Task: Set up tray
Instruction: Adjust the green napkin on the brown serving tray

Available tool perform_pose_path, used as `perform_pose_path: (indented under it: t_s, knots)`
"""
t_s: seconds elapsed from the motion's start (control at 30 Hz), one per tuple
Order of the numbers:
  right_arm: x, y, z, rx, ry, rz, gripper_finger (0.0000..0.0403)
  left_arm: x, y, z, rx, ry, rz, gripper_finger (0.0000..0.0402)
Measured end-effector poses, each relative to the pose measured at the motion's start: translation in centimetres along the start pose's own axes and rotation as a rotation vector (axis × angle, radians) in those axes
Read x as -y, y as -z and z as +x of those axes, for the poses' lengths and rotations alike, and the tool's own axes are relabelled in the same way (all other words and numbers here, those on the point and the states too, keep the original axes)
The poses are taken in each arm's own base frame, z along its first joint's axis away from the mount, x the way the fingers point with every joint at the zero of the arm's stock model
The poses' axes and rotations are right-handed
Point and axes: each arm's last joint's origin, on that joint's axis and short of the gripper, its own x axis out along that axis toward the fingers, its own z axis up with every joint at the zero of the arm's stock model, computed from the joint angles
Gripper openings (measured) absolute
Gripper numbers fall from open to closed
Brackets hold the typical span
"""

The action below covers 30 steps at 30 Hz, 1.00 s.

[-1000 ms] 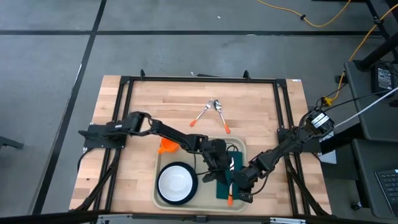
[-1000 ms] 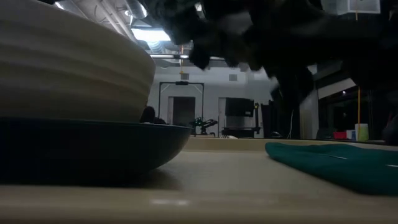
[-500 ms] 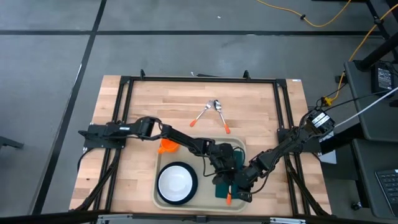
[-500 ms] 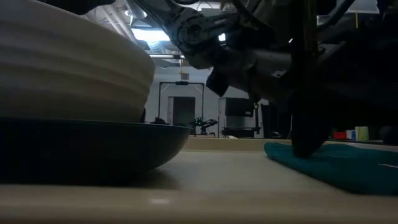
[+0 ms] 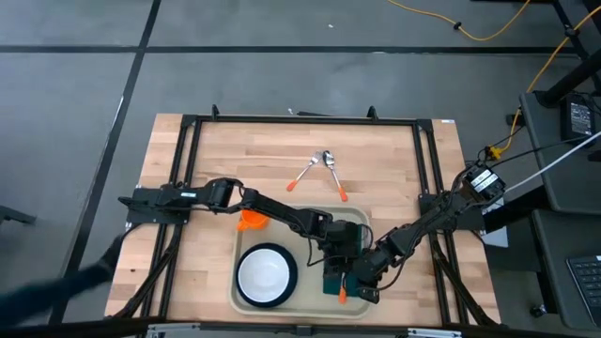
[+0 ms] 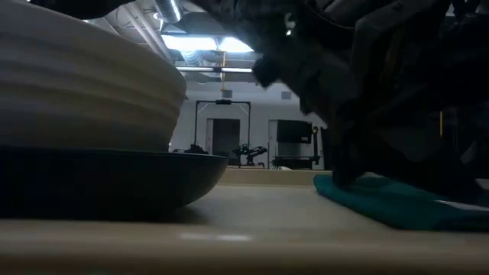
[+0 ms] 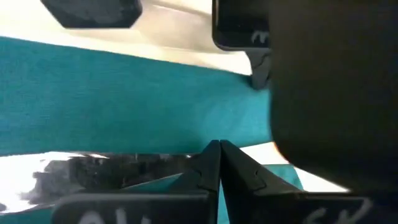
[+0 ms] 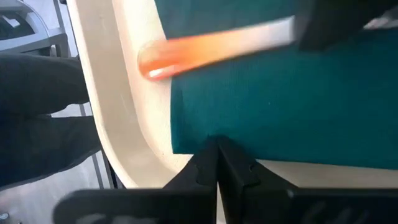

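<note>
While both grippers crowd over the napkin (image 5: 336, 272), the tray (image 5: 246, 246) sits on the near half of the table (image 5: 394, 160), holding a white bowl (image 5: 266, 275) on a dark plate (image 6: 114, 179) on its left side and the green napkin on its right side. Left gripper (image 5: 338, 255) is down on the napkin's far part, fingers pinched fully together, nothing between them; the left wrist view shows the tips (image 7: 219, 165) meeting over green cloth. Right gripper (image 5: 360, 284) is at the napkin's near right edge, also pinched together and holding nothing; its wrist view shows the tips at the cloth's edge next to the tray rim (image 8: 109, 93). An orange-handled utensil (image 5: 343, 294) lies on the napkin, handle end toward the tray's near rim, long axis roughly running near-to-far along the napkin. That utensil is just beside both grippers.

Off the tray, beyond its far rim: two more orange-handled utensils (image 5: 319, 171) in a V on the bare table, well apart from both grippers. An orange cup (image 5: 251, 221) sits in the tray's far left corner, partly under the left arm. Judgement: napkin and utensil are being squared up; the loose utensils are not yet placed.
</note>
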Motion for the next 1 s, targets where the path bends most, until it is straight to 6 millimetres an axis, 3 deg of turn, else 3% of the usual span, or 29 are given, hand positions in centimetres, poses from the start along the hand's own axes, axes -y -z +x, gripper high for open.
perform_pose_path:
  t_s: [0.13, 0.4, 1.0]
  knots:
    - [0.0, 0.1, 0.0, -0.008, -0.001, -0.004, 0.0003, 0.9, -1.0, -0.8, -0.021, -0.091, 0.071, 0.0003]
    - [0.0, 0.2, 0.0, -0.013, 0.0, -0.006, 0.0003, 0.0, -1.6, -1.5, -0.015, -0.124, 0.071, 0.0003]
    - [-0.1, 0.2, 0.0, -0.017, -0.003, -0.006, 0.0003, -0.4, -0.9, -1.2, -0.075, -0.134, 0.105, 0.0003]
